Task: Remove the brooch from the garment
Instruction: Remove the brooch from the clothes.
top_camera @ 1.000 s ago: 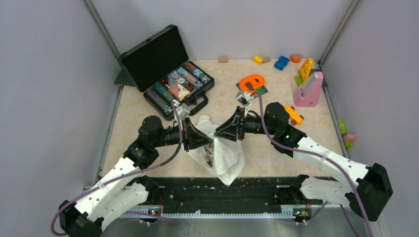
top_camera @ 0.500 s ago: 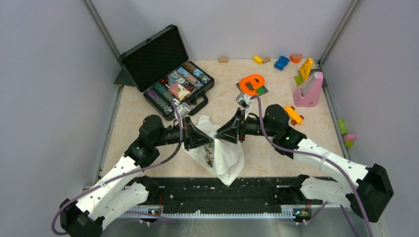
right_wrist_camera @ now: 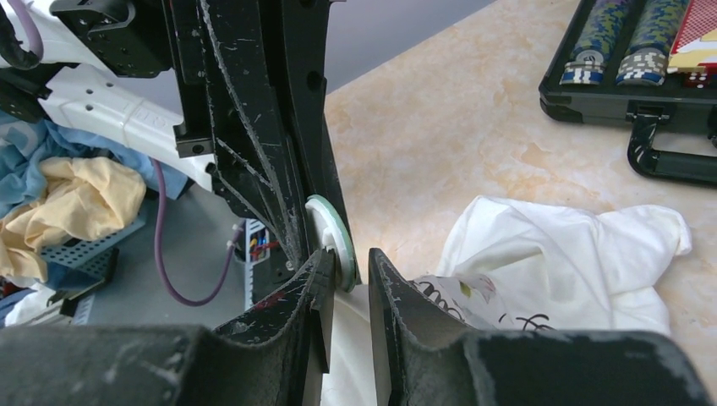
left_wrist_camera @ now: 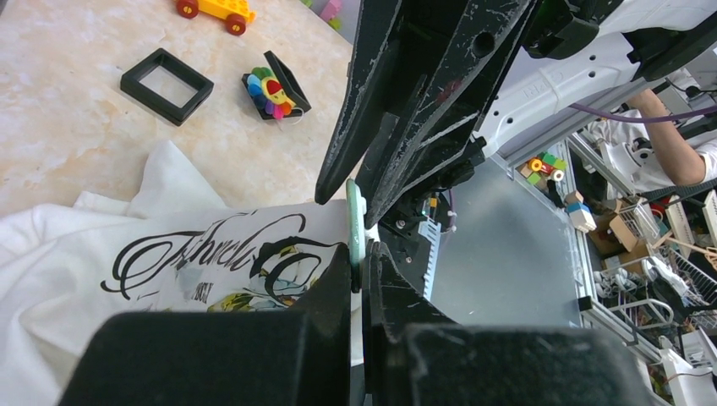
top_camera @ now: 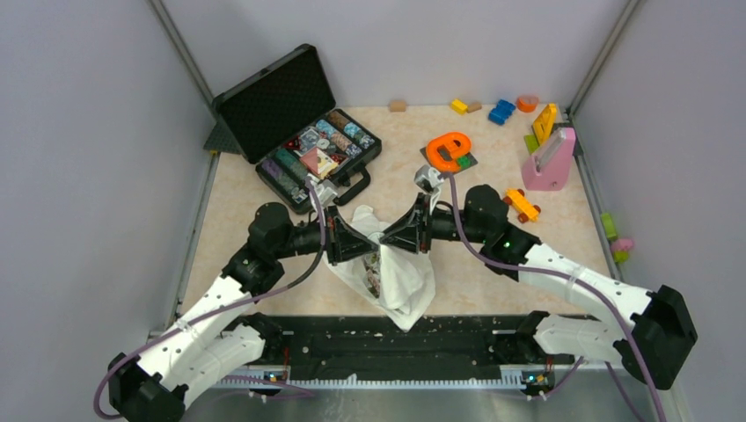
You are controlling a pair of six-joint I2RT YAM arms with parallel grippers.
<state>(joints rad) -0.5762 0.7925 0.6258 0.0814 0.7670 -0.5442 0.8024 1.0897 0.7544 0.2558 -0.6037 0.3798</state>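
The garment (top_camera: 406,280) is a white T-shirt with dark script, bunched on the table between both arms; it also shows in the wrist views (left_wrist_camera: 101,245) (right_wrist_camera: 558,254). What sits at the cloth as the brooch (left_wrist_camera: 356,222) is a thin round disc with a green rim and a white back (right_wrist_camera: 332,233). My left gripper (top_camera: 378,250) (left_wrist_camera: 359,254) is shut on the disc's edge, just above the shirt. My right gripper (top_camera: 384,239) (right_wrist_camera: 347,258) faces it tip to tip, its jaws narrowly open astride the disc. One finger touches the white back; the other stands off it.
An open black case of poker chips (top_camera: 303,145) lies at the back left. An orange e-shape (top_camera: 449,148), a pink stand (top_camera: 550,163), a toy car (top_camera: 522,205) and loose blocks (top_camera: 501,111) lie behind and to the right. A bead flower in a small black box (left_wrist_camera: 270,87) sits beside a black frame (left_wrist_camera: 166,85).
My right gripper has edged left, closer onto the left gripper's tips, and its jaws have narrowed. The left arm and the shirt have stayed put.
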